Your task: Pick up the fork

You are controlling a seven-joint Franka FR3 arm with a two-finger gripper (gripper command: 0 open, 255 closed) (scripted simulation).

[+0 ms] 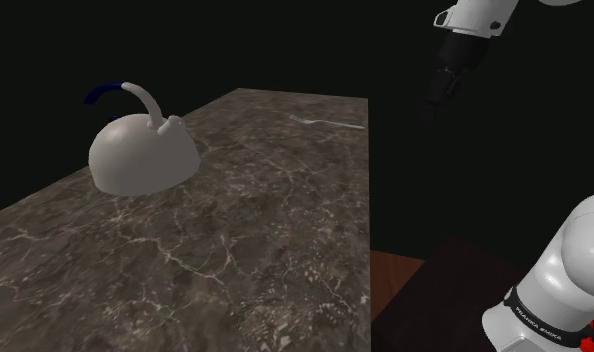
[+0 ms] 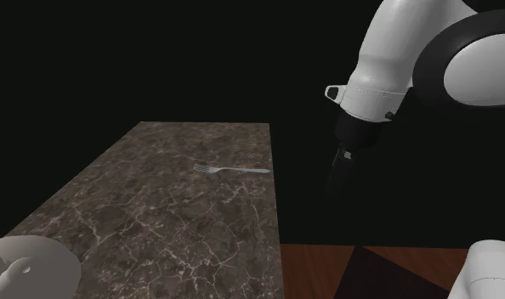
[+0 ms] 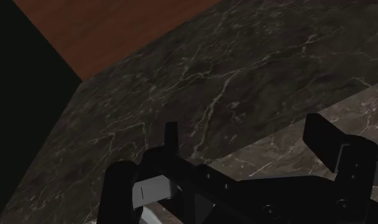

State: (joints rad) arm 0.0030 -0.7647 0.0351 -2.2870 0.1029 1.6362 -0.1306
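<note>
Off past the marble counter (image 1: 235,230) edge, hovering high: gripper (image 1: 430,108), fingers (image 3: 171,135) spread, clasping nothing. Flat near that edge, well apart: fork (image 2: 231,170). Risks skidding it overboard or jamming on stone through a shallow, off-centre descent.

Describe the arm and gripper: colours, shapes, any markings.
The arm has glossy white, rounded links with dark joint sections. A black band on the lower link carries small white lettering, reading "FRANKA EMIKA", with a red spot beside it. The gripper is all black, with two flat, blocky fingers.
</note>
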